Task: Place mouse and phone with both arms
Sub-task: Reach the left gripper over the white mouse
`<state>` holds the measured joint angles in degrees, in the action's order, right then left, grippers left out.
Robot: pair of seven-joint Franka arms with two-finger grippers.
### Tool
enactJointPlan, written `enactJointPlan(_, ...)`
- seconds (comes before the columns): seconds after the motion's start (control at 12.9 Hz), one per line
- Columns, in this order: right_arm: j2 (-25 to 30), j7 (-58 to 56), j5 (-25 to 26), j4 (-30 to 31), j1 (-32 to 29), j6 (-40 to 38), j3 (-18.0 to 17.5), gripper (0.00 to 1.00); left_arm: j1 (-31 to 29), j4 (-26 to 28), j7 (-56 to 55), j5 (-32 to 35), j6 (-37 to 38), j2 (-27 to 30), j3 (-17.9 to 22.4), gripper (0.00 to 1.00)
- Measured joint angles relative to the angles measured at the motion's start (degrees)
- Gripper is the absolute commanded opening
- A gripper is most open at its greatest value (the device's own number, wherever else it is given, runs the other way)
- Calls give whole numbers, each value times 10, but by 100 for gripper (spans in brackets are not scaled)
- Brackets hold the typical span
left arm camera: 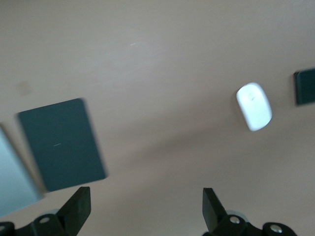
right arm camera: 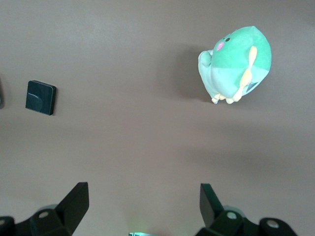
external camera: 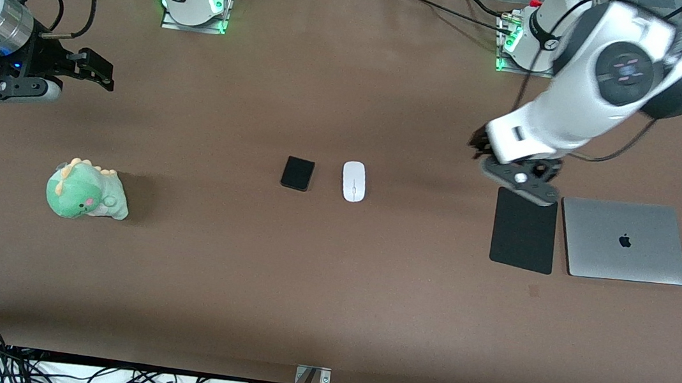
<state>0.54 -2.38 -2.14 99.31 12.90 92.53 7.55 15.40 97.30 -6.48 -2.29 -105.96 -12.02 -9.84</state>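
Note:
The white oval mouse (external camera: pixel 353 181) lies mid-table beside the small black phone (external camera: pixel 297 174), which is toward the right arm's end. My left gripper (external camera: pixel 479 146) is open and empty, up over bare table between the mouse and the mouse pad. Its wrist view shows the mouse (left arm camera: pixel 254 106), the phone (left arm camera: pixel 305 87) at the edge, and the open left gripper (left arm camera: pixel 146 206). My right gripper (external camera: pixel 100 71) is open and empty, raised over the table at its own end, near the plush. Its wrist view shows the phone (right arm camera: pixel 41 97) and the open right gripper (right arm camera: pixel 144 204).
A flat black mouse pad (external camera: pixel 524 230) and a closed silver laptop (external camera: pixel 624 240) lie side by side at the left arm's end. A green plush dinosaur (external camera: pixel 86 190) sits at the right arm's end. Cables run along the table edge nearest the front camera.

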Motion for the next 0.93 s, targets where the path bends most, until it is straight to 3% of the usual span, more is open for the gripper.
enactJointPlan(0.39, -10, 0, 0, 0, 0, -2, 0, 100, 109, 3, -243, 10, -205, -129, -18, 100)
enactJointPlan(0.78, -10, 0, 0, 0, 0, -2, 0, 100, 177, 3, -426, 162, -323, -238, -19, 100)
enactJointPlan(0.93, -10, 0, 0, 0, 0, -2, 0, 100, 193, 2, -463, 184, -353, -273, -18, 100)
